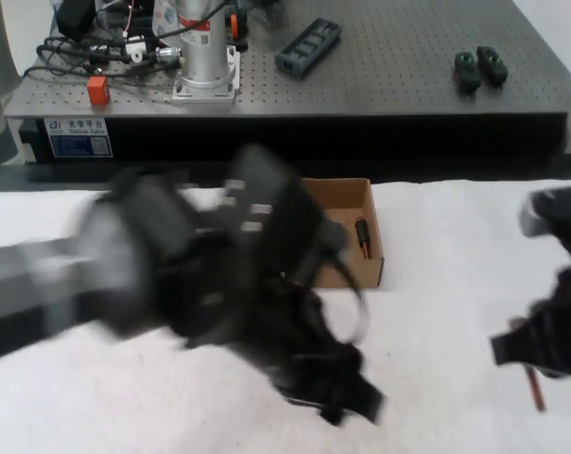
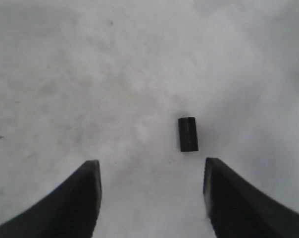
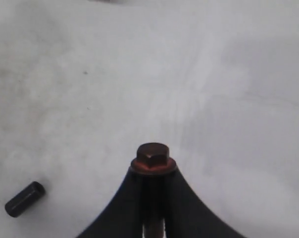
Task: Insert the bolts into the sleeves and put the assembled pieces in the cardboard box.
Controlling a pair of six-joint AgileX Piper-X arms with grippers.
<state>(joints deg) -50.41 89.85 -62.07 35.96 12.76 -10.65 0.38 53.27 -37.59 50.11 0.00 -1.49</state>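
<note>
Left claw (image 2: 152, 166) hangs wide open and empty over a black sleeve (image 2: 187, 134) lying on the white tabletop (image 2: 90, 74) — apparently lined up to grasp it. Right claw (image 3: 153, 173) is clamped on a bolt (image 3: 152, 157), head outward — likely awaiting insertion. Cardboard box (image 1: 375, 241) sits beyond.

Copper-brown bolt (image 3: 152, 157); black sleeve (image 2: 187, 134); brown cardboard box (image 1: 374, 241); white cloth (image 2: 90, 74).

Lab setting, perforated optical breadboard table (image 1: 399, 66), tangled cables (image 1: 87, 47), metal post (image 1: 205, 47), white padded bench (image 1: 456, 265)
</note>
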